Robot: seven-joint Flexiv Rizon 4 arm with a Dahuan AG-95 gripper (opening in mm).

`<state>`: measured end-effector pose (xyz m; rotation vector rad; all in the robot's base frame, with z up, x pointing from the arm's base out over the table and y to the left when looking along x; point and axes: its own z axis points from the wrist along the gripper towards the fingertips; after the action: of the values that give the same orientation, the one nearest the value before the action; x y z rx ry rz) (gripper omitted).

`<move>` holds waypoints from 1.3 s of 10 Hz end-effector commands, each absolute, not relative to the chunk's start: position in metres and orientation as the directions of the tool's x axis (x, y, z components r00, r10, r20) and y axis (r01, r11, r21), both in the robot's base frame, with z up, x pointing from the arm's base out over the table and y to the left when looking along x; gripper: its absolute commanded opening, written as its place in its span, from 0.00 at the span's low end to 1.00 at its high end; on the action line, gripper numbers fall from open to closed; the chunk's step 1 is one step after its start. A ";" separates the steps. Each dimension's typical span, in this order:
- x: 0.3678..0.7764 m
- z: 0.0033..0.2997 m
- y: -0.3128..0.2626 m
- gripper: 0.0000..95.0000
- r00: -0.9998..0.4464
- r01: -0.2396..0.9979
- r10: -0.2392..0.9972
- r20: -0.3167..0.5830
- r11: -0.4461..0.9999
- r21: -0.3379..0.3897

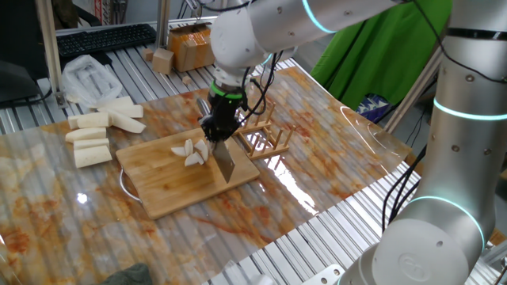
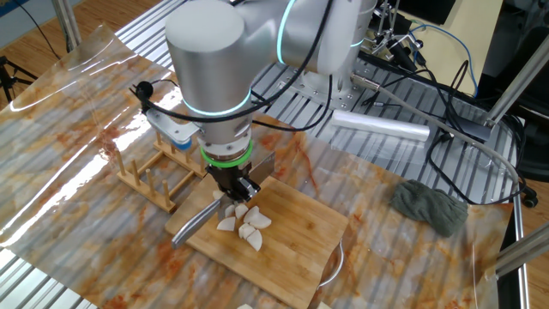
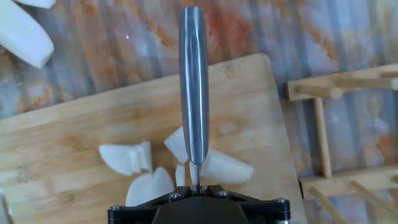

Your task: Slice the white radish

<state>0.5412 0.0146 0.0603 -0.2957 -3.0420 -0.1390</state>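
1. The claw (image 1: 215, 127) is closed on the top of a knife's blade, next to the handle. It hangs just above the cutting board (image 1: 162, 188), and the blade slants down toward the board's near edge.
2. In the hand view the knife (image 3: 193, 87) runs straight away from the claw (image 3: 195, 188), and pale slices lie on both sides of it.
3. The white radish (image 1: 192, 151) is on the board as a small cluster of thin, uneven slices. They are close together, some overlapping, near the middle of the board and right beside the blade.
4. The other fixed view shows the same cluster (image 2: 243, 225) just under the claw (image 2: 234, 187), with the knife (image 2: 196, 224) angled off to one side. I cannot tell whether the blade touches a slice or the board.
5. Judging from this, the slicing looks almost or fully done, as no uncut stub shows among the pieces.
6. What may be left is one more cut through a thicker piece, and then putting the knife away, perhaps in the wooden rack (image 1: 265, 140) beside the board.
7. Longer white sticks (image 1: 97, 134) lie on the desk (image 1: 333, 150) close beside the board, uncut, with a plastic bag (image 1: 89, 77) behind them.
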 end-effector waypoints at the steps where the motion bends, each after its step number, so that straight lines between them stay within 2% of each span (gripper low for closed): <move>1: 0.539 0.068 0.012 0.00 -0.977 0.198 0.191 0.092 0.978 0.069; 4: 0.535 0.081 0.008 0.00 -0.974 0.209 0.205 0.094 0.977 0.043; 9: 0.535 0.082 0.006 0.00 -0.977 0.198 0.196 0.088 0.980 0.015; 13: 0.535 0.082 0.006 0.00 -0.977 0.198 0.195 0.088 0.980 0.029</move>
<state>0.5358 0.0068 0.0819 -0.3019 -3.0401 -0.0620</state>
